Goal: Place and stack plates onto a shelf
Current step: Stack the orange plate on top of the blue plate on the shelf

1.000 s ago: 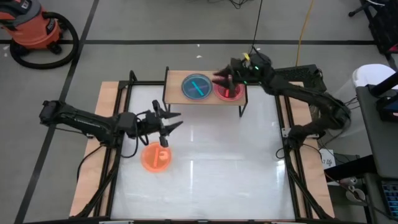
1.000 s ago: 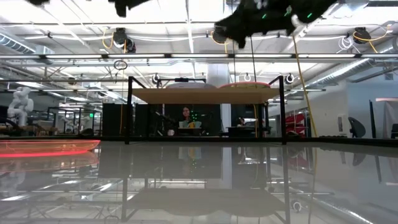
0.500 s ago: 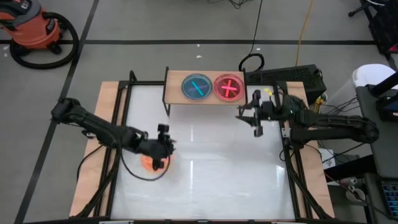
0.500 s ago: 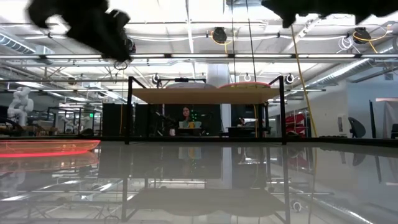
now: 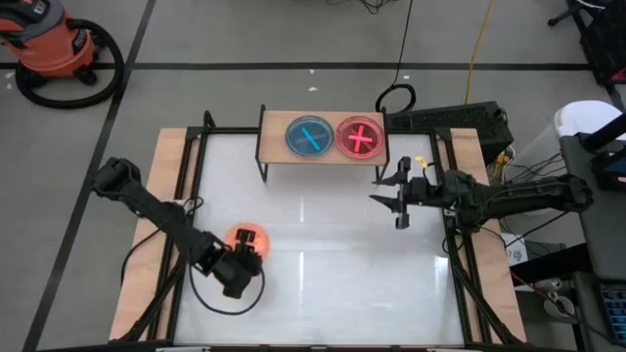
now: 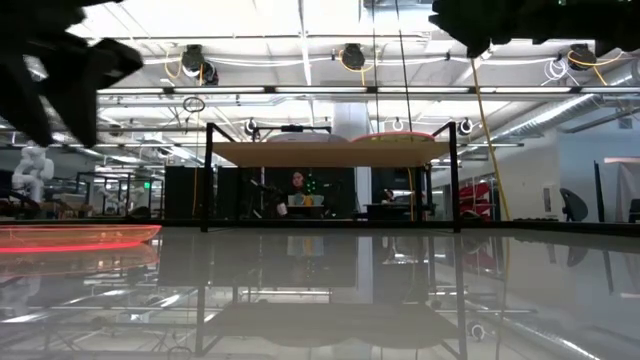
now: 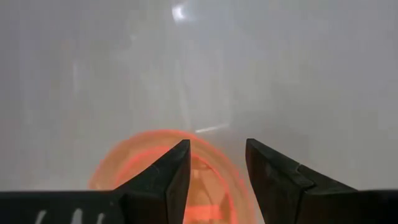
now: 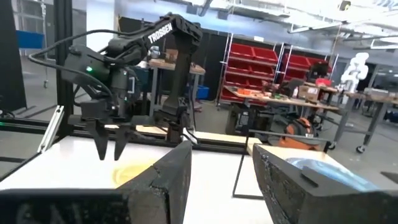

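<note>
Left gripper (image 5: 245,266): low over the orange plate (image 5: 248,238) at the table's front left; fingers spread, nothing pinched; in the left wrist view they straddle the plate's near rim.
Step in hand (judged): pickup of the orange plate, grasp not yet made.
Next move (judged): settle onto the rim, close, lift, carry to the shelf (image 5: 275,150) and stack on one of the plates there.
Shelf: far edge of the table; cyan plate (image 5: 310,136) left, pink plate (image 5: 360,137) just beside it on the right.
Right gripper (image 5: 399,198): raised over the right side of the table, fingers apart, empty, waiting.
Obstructions: none on the table between plate and shelf; both shelf spots are taken, so the release must be centred.
Surroundings: orange shop vacuum (image 5: 54,47) on the floor, far left.
</note>
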